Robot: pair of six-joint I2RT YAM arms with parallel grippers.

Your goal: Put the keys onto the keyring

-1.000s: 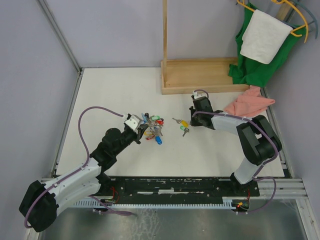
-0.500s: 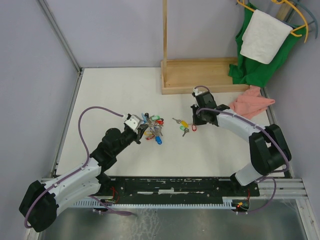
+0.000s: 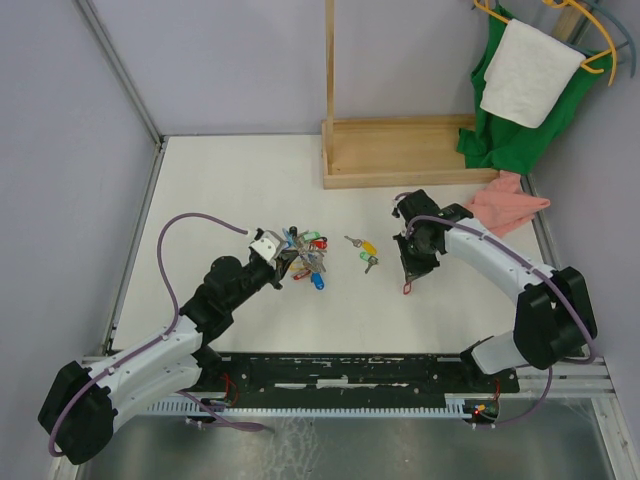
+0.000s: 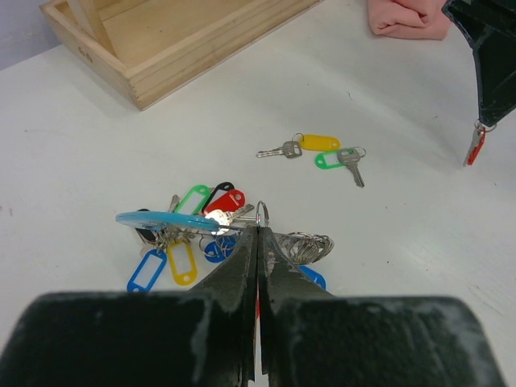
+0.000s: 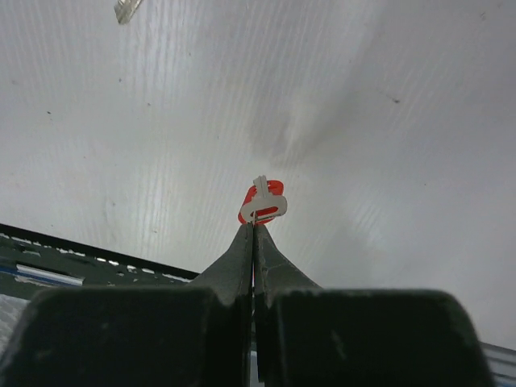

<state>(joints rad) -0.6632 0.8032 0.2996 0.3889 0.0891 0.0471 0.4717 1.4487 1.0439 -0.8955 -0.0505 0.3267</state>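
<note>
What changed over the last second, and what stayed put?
The right gripper shut on the red-tagged key, lifted it from beside the other two and carried it toward the near edge. The yellow-tagged and green-tagged keys lie where they were; the left gripper stays clamped on the keyring.

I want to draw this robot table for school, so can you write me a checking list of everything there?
Surface: white table, no spills seen.
Job's things: keyring with many coloured tags, near the left arm; yellow-tagged key and green-tagged key lie loose beside each other; red-tagged key hangs from the right gripper.
Clutter: wooden tray, pink cloth, green cloth and white towel on hangers.
Grippers: left gripper shut on the keyring; right gripper shut on the red-tagged key.
Cables: purple cable loops beside the left arm; no snag seen.
Surroundings: grey walls; no people seen.
</note>
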